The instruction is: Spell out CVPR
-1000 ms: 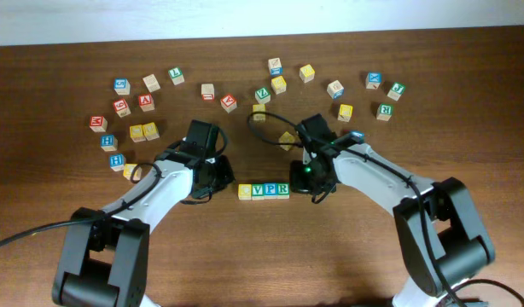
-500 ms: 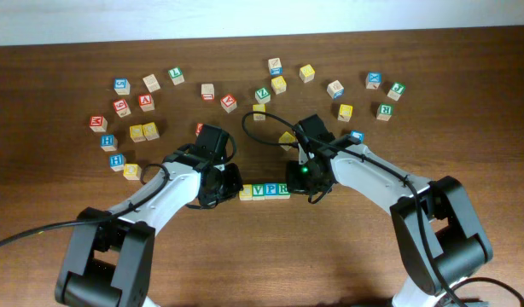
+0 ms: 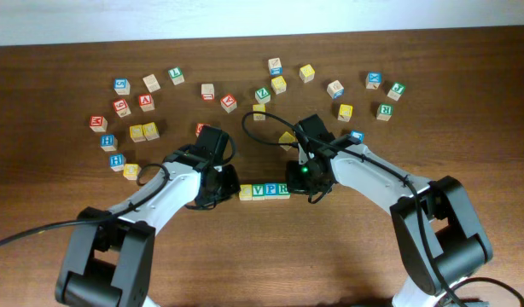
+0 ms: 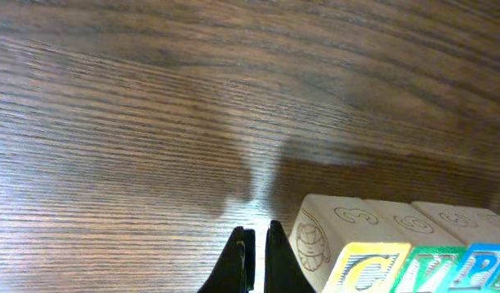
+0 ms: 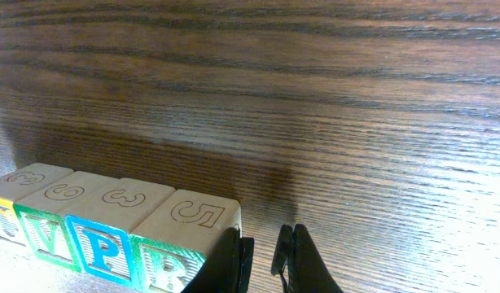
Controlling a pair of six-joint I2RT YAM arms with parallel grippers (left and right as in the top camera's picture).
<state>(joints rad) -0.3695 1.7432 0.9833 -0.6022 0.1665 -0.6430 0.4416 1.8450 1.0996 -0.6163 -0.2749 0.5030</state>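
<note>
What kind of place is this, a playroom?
Probably a robot lab bench, not a playroom. A left arm and right arm reach over a plain wooden table, with loose letter blocks and a CVPR row between them.

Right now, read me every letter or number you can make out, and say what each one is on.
"C", yellow: C cube's front
"V", green: V cube's front
"P", blue: P cube's front
"R", green: R cube's front
"3": P cube's top
"5": R cube's top
Other tops and the scattered cubes: too small to read.
</note>
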